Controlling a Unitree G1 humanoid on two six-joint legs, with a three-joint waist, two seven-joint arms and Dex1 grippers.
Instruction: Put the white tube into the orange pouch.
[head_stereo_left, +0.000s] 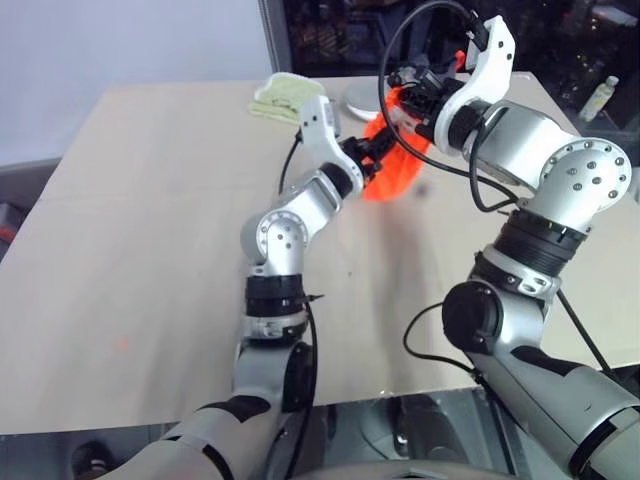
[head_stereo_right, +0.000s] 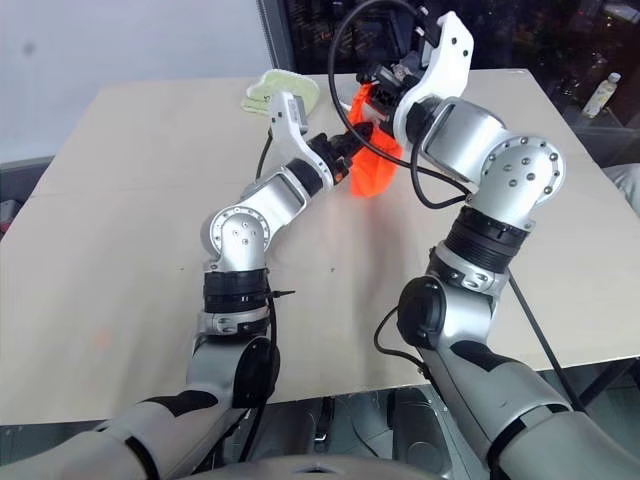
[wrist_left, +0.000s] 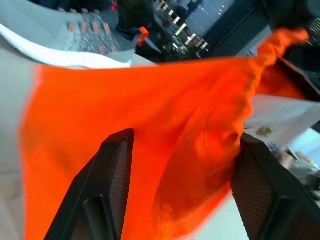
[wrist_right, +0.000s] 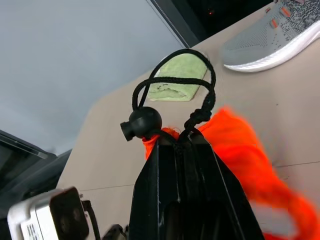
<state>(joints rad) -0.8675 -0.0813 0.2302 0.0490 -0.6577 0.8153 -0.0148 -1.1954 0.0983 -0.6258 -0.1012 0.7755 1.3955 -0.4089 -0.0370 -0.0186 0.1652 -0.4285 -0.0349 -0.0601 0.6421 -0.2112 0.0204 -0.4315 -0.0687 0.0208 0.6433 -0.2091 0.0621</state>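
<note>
Orange pouch (head_stereo_left: 395, 165) fabric hangs lifted off the table (head_stereo_left: 150, 250), slung between my two arms. Nearest, my left gripper (wrist_left: 175, 200) has its fingers (wrist_left: 112, 180) spread with a bulging fold of cloth between them; whether they pinch it I cannot tell. Farther up, my right gripper (wrist_right: 180, 142) is clenched on the pouch's neck, by the black cord (wrist_right: 172, 75) and its round toggle (wrist_right: 142, 122). I judge it light, limp and slippery, best taken at the gathered neck. Beyond lie a green cloth (wrist_right: 180, 77) and a grey shoe (wrist_right: 270, 40).
</note>
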